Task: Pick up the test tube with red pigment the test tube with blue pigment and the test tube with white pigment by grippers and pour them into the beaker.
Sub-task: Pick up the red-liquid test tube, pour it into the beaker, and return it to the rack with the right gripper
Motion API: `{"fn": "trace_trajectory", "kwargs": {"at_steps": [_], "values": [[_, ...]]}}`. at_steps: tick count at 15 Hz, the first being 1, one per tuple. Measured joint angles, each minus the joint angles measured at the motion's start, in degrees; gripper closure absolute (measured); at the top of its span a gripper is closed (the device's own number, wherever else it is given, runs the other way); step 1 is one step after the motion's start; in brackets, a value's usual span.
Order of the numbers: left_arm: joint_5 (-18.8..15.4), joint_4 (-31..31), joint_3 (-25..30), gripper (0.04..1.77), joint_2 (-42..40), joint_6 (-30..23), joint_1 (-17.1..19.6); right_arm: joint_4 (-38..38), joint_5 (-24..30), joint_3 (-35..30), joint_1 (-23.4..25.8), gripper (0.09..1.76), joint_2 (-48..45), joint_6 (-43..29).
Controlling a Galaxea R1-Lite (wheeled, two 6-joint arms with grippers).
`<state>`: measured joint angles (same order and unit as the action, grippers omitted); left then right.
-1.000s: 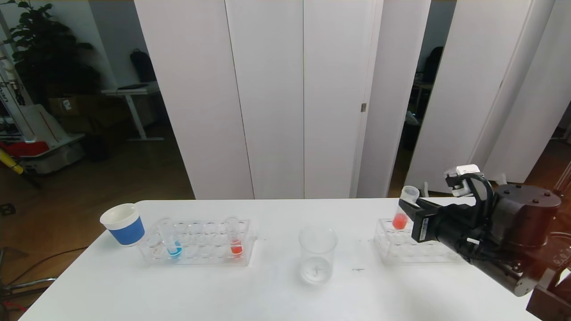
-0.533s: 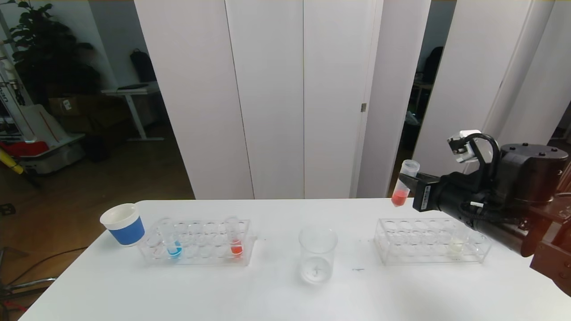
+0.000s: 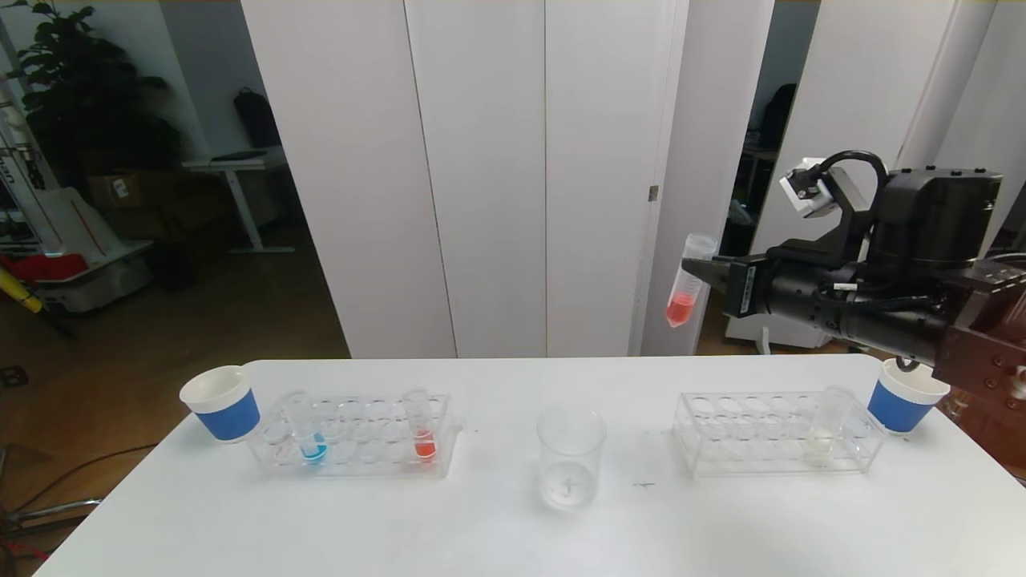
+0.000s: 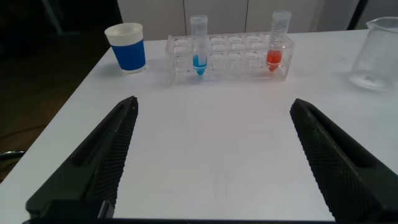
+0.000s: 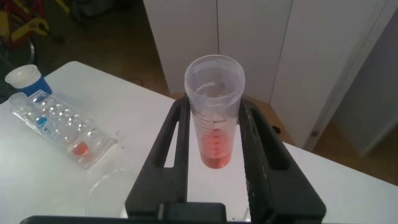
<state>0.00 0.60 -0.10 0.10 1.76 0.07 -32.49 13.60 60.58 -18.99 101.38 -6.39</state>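
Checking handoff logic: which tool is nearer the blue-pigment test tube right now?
Left. The left tool sits low over the table facing the blue-pigment test tube in its rack. The right tool is raised beyond the beaker, gripping a red-pigment tube.

White table (image 3: 481, 529), two racks (image 3: 357, 437), beaker (image 3: 570, 457), cups (image 3: 223, 403)
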Motion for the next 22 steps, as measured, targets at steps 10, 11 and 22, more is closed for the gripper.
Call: {"fn": "trace_trajectory", "kwargs": {"at_steps": [10, 11, 22], "values": [[0.0, 0.0, 0.0, 0.06, 0.0, 0.0, 0.0, -1.0, 21.5, 3.5, -1.8, 1.26, 5.3, 9.2], [0.0, 0.0, 0.0, 0.06, 0.0, 0.0, 0.0, -1.0, 21.6, 2.9, -2.4, 1.26, 5.2, 10.7], [0.0, 0.0, 0.0, 0.06, 0.0, 0.0, 0.0, -19.3, 26.2, -8.5, -4.1, 1.26, 3.4, 21.3]]}}
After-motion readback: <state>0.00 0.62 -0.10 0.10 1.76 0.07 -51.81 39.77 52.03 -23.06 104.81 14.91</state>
